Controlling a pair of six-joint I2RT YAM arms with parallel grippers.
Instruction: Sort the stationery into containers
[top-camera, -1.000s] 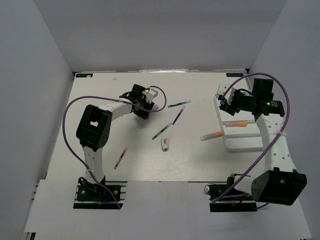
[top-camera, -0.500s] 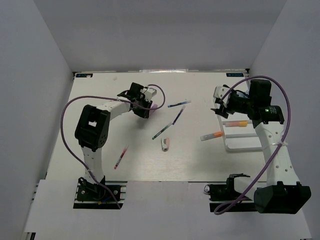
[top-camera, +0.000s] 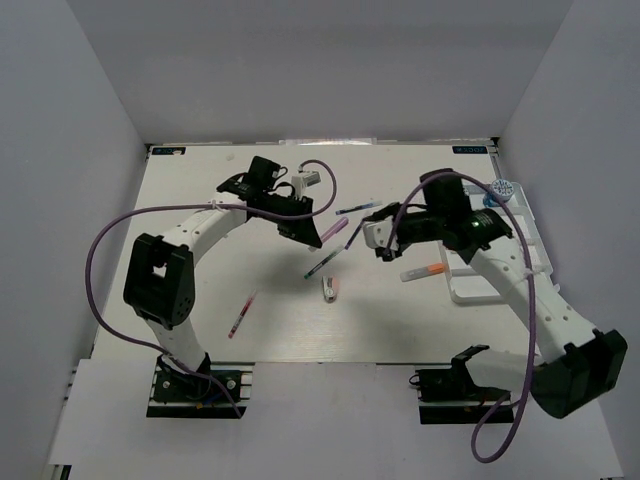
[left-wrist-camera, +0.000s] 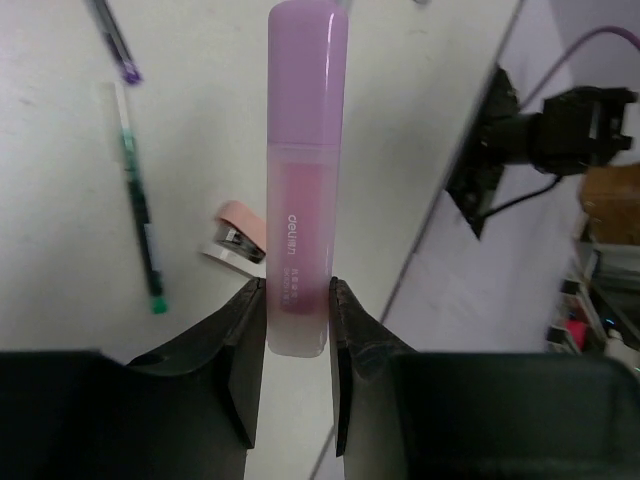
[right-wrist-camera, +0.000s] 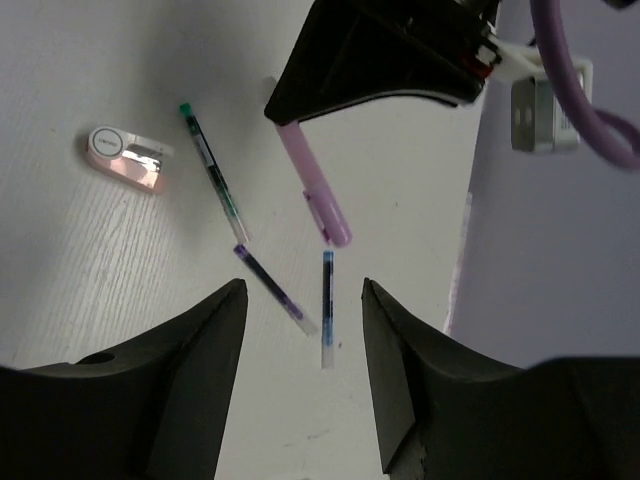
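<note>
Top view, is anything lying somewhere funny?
Yes: the orange highlighter lies slanted right at the left edge of the white tray, sticking outward instead of lying straight inside a compartment. Whether its end rests on the rim is too small to tell.

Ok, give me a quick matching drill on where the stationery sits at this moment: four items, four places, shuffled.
1 pink-purple plastic highlighter
2 thin red pen
3 stubby orange highlighter
4 small pink-white stapler

A beside the white divided tray
B mid-table by the green-tipped pen
C gripped in the left claw
D alone, nearest the left arm's base

Pairs: 1-C, 2-D, 3-A, 4-B
</note>
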